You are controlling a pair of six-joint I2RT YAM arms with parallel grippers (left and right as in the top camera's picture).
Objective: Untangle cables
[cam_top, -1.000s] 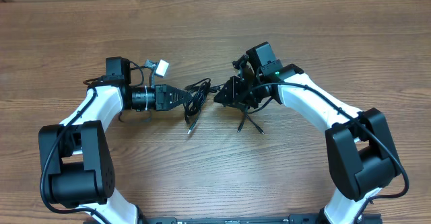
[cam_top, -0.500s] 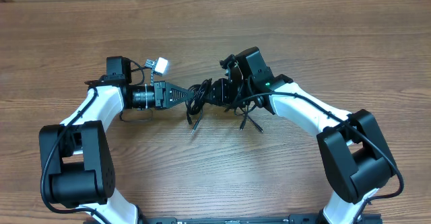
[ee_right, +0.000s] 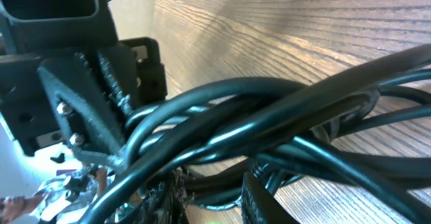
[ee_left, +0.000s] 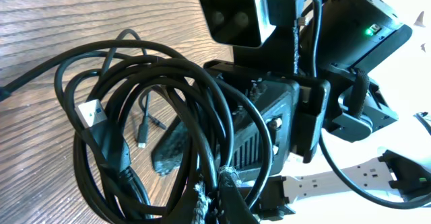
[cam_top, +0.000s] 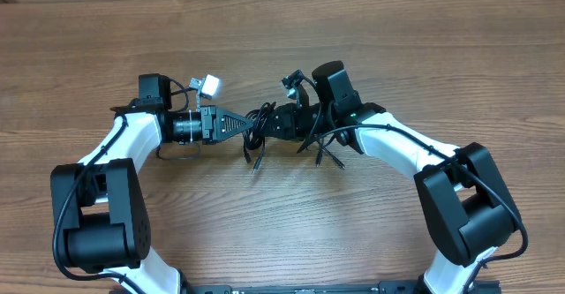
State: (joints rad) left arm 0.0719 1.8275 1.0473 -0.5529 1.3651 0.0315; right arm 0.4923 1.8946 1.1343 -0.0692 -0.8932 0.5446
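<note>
Overhead: cables [cam_top: 259, 131] bunched mid-counter [cam_top: 397, 47], between left fingers [cam_top: 237, 125] and right fingers [cam_top: 282, 122]; loose plug ends [cam_top: 254, 163] trail toward the near side. The left wrist view shows glossy round black loops, a silver-tipped plug [ee_left: 89, 112], and the left fingers together, clamped on strands. Right wrist view: blurred strands run between the right fingers; pinched or not, cannot tell.

No text, label, brand, number or sign is showing clearly enough to be read in any of the views.
</note>
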